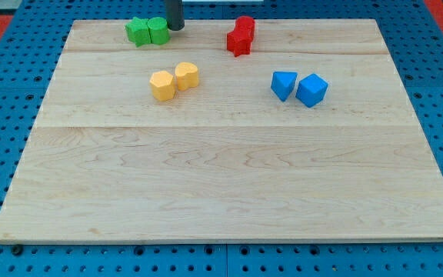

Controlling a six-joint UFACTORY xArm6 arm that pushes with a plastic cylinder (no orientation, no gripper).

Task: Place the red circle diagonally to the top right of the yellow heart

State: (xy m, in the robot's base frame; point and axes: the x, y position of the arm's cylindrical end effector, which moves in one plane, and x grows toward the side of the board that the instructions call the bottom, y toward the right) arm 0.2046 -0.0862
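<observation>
Two red blocks touch each other near the view's top, right of centre. The upper one (pixel 245 27) looks rounded like the circle, and the lower one (pixel 238 43) looks star-like. Two yellow blocks sit side by side left of centre, one at the left (pixel 162 85) and one at the right (pixel 187 75). The right one is the heart. My tip (pixel 175 28) stands at the board's top edge. It is just right of the green blocks, well left of the red pair and above the yellow pair.
Two green blocks (pixel 148 31) touch each other at the top left, right against my tip. Two blue blocks, one (pixel 284 84) and another (pixel 311 89), sit right of centre. The wooden board (pixel 221 177) lies on a blue pegboard surface.
</observation>
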